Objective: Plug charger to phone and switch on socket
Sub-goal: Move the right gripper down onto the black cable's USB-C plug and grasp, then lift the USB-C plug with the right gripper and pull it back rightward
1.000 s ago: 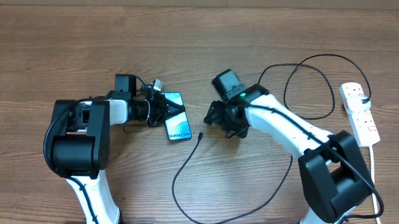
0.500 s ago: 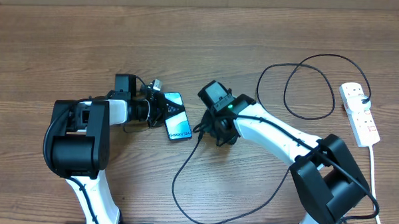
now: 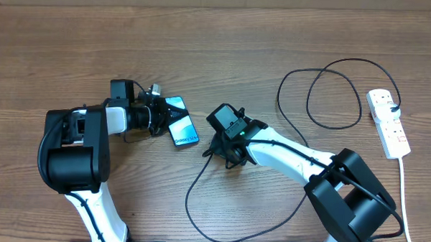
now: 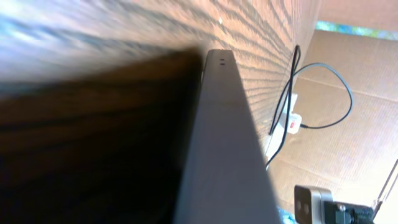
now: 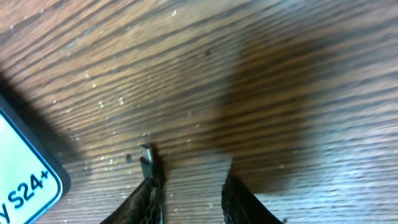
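The phone (image 3: 181, 130) lies tilted left of centre, its screen up. My left gripper (image 3: 158, 115) is shut on its left long side. The left wrist view shows the phone's dark edge (image 4: 224, 137) close up, with the fingers hidden. The charger's thin black cable (image 3: 191, 199) loops across the table towards the socket (image 3: 388, 121). My right gripper (image 3: 214, 146) is low over the cable's free end, just right of the phone. Its jaws stand apart (image 5: 189, 180) with bare wood between them. A small metal connector tip (image 5: 147, 158) sits against the left fingertip. The phone's corner (image 5: 22, 180) is at the left.
The white socket strip (image 4: 289, 118) with red switches lies at the right edge, its white cord (image 3: 403, 199) running to the front. More black cable coils (image 3: 331, 96) lie at the back right. Cardboard stands beyond the table in the left wrist view.
My right arm has swung left to the cable's free end near the phone, and its jaws have narrowed. My left gripper has shifted the phone slightly left and turned it.
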Controlling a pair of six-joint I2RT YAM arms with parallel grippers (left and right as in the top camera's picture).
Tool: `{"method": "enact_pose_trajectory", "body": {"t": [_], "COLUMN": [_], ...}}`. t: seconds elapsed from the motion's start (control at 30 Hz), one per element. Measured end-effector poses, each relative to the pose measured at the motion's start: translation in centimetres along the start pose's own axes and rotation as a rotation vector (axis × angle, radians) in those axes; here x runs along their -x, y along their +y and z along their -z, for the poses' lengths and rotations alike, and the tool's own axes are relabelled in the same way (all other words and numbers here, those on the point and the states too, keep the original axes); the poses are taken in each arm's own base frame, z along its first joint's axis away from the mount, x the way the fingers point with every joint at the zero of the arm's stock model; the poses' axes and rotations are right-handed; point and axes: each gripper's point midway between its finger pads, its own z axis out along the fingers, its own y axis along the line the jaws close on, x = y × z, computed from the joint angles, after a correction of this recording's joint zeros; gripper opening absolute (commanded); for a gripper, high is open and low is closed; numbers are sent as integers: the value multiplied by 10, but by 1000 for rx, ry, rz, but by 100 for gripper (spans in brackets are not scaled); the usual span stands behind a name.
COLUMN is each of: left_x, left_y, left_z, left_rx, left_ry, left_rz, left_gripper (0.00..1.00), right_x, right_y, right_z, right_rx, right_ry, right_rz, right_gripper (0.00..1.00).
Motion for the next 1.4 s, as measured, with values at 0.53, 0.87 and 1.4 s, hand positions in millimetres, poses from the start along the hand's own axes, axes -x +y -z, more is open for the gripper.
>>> {"method": "enact_pose_trajectory", "body": {"t": [0.53, 0.87, 1.4], "left_x": [9, 9, 9], "left_y": [4, 4, 4], "left_z": [13, 13, 13], "left_rx": [-17, -18, -18], "left_ry": [-26, -28, -27], "left_rz": [28, 29, 29], "left_gripper": [4, 4, 4], "right_x": [-7, -22, -15], "right_y": [0, 11, 25], "right_z": [2, 2, -7], "right_rx": [-15, 2, 15], "right_ry": [20, 14, -47], "right_rz": [57, 115, 144], "right_gripper": [38, 36, 21]}}
